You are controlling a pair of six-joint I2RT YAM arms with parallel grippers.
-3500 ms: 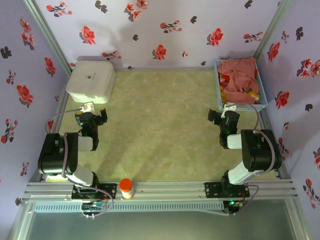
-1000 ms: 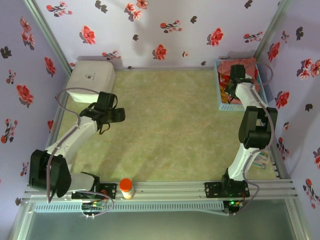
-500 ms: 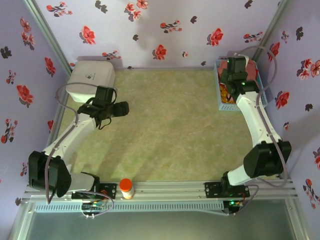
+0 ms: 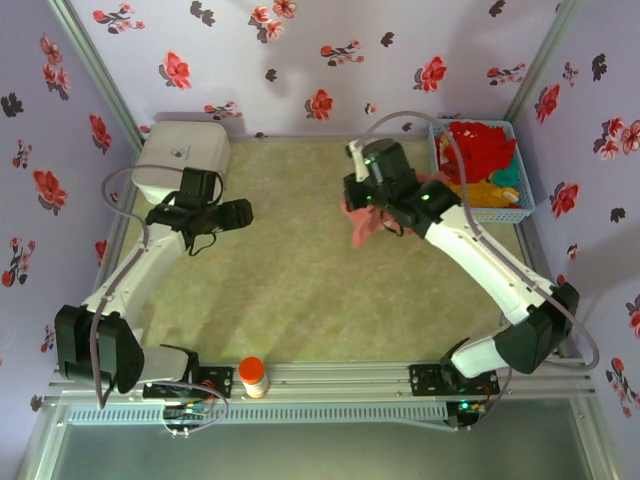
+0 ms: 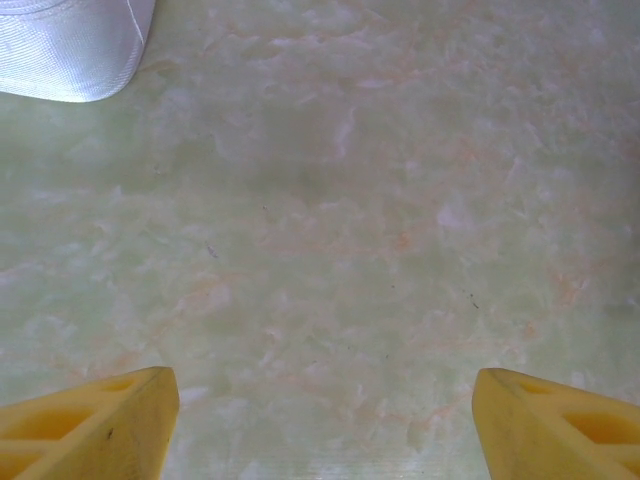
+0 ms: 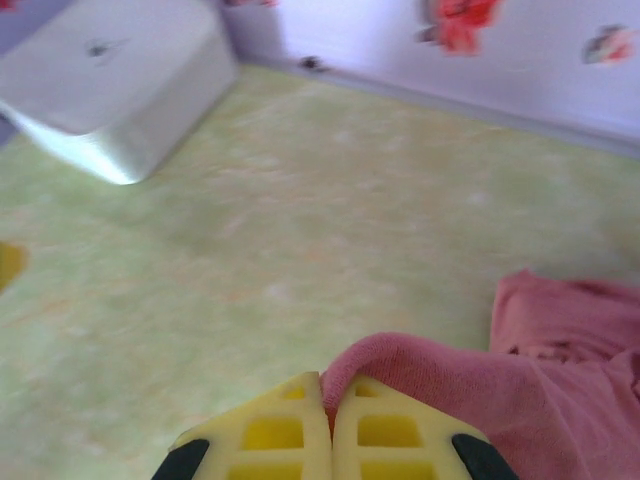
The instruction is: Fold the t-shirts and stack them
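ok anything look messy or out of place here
The basket at the far right holds a crumpled heap, with a red shirt on top. The pink shirt hangs bunched from the right end effector, pinched by one fold. Nothing looks spilled or damaged.

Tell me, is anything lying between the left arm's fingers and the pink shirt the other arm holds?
No. Seen from above, the stretch of green table between the left fingers and the pink shirt is bare.
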